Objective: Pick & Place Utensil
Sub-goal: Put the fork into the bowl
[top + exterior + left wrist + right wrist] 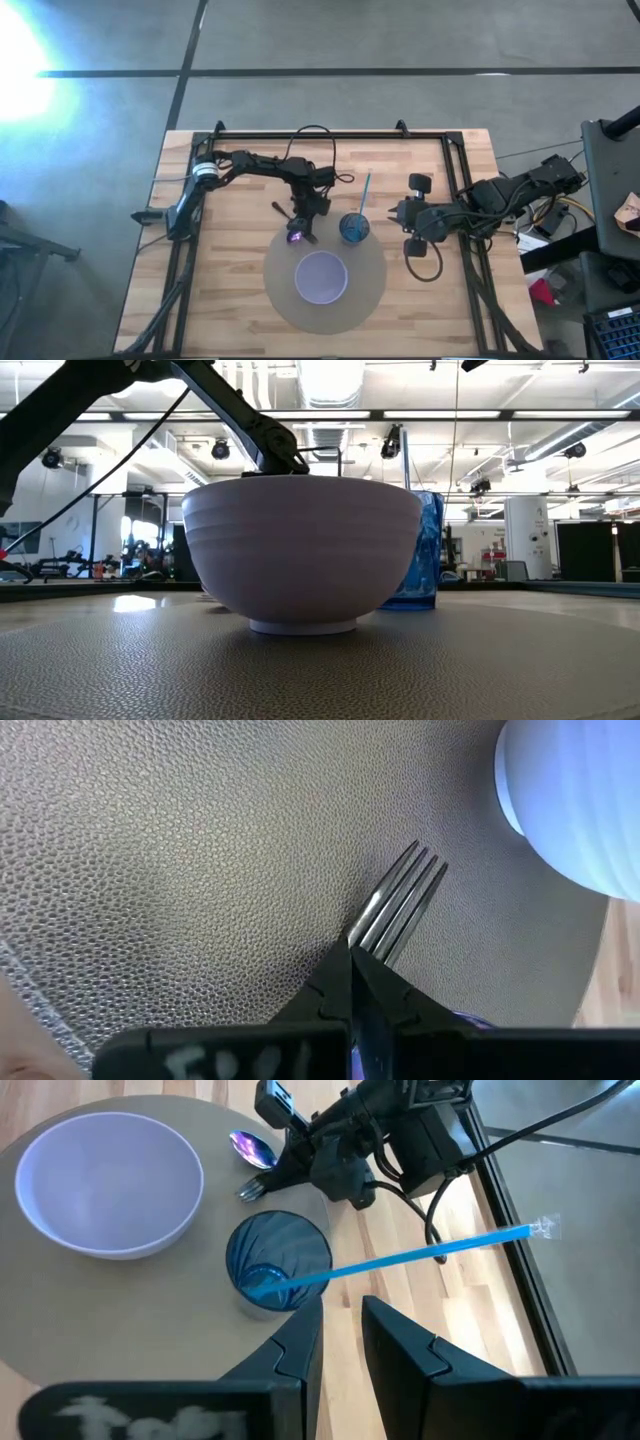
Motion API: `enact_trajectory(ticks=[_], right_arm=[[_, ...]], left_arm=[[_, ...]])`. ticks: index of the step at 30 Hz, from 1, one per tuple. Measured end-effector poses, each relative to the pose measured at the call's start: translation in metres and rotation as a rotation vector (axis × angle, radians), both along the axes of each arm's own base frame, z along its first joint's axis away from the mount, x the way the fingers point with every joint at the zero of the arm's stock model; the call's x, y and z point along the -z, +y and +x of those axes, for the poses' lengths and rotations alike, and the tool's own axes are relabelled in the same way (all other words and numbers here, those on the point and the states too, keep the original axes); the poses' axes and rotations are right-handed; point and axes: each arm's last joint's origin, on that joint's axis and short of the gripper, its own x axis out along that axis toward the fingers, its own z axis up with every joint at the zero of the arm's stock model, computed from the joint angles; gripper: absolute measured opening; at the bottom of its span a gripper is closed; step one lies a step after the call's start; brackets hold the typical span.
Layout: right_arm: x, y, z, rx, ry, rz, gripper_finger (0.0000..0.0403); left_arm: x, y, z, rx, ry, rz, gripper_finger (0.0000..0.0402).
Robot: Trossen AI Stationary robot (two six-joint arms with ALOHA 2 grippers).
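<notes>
Right gripper point(340, 1342) fills the bottom centre of the frame, its two dark fingers point(300, 1340) standing slightly apart with nothing between them. Just above it a blue cup point(278, 1262) sits at the edge of a round grey mat point(60, 1295), a blue straw point(420, 1250) leaning out toward the right. Pale purple bowl point(105, 1180) upper left on the mat. Top centre, the left gripper point(268, 1172) holds a fork point(252, 1185) beside a shiny spoon point(252, 1150). Wooden table point(470, 1330) on the right.
</notes>
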Motion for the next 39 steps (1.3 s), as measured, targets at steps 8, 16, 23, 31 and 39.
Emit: enact_trajectory(ticks=[8, 16, 23, 31, 39], right_arm=[[0.000, 0.000, 0.000, 0.004, -0.001, 0.003, 0.0068], [0.000, 0.000, 0.000, 0.005, -0.002, 0.005, 0.0068], [0.000, 0.000, 0.000, 0.005, -0.003, 0.006, 0.0068], [0.000, 0.000, 0.000, 0.005, -0.003, 0.006, 0.0068], [0.000, 0.000, 0.000, 0.005, -0.003, 0.006, 0.0068]], left_arm=[[-0.009, 0.000, -0.004, 0.019, 0.008, 0.059, 0.0000], [-0.023, -0.001, -0.015, 0.042, 0.058, 0.131, 0.0000], [-0.022, -0.002, -0.022, 0.053, 0.144, 0.132, 0.0000], [-0.012, -0.005, -0.033, 0.053, 0.223, 0.140, 0.0000], [-0.007, -0.007, -0.040, 0.040, 0.280, 0.142, 0.0000]])
